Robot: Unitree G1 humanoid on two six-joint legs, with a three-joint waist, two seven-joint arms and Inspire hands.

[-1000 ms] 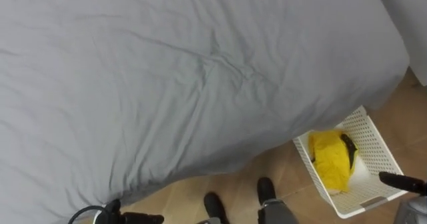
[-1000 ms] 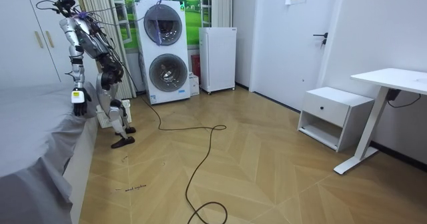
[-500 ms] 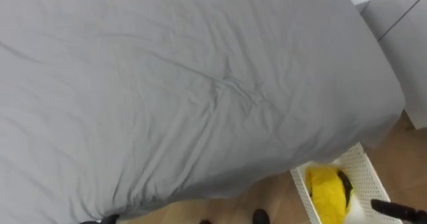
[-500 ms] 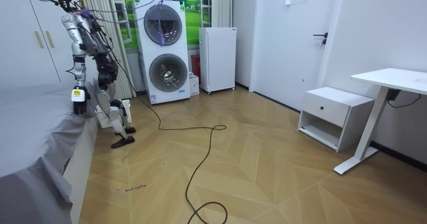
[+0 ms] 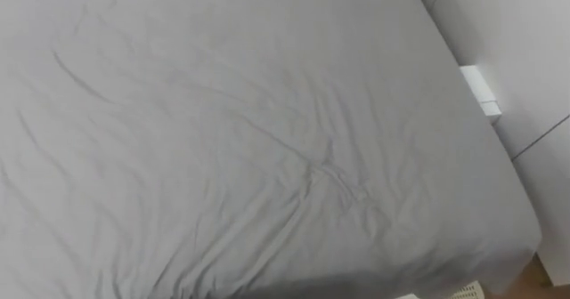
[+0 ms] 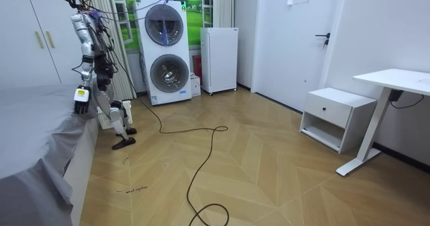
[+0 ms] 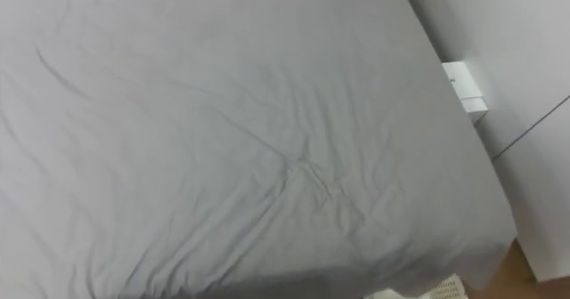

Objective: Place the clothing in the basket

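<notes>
Robot upright; left arm hangs down, left robot hand [image 6: 81,101] at hip level.

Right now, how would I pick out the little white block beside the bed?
Find the wide grey bed sheet and follow its right edge towards the white cupboard front. Between the two sits a small white boxy object. It is the one small, sharp-cornered thing there; its neighbours are both broad, flat surfaces.
</notes>
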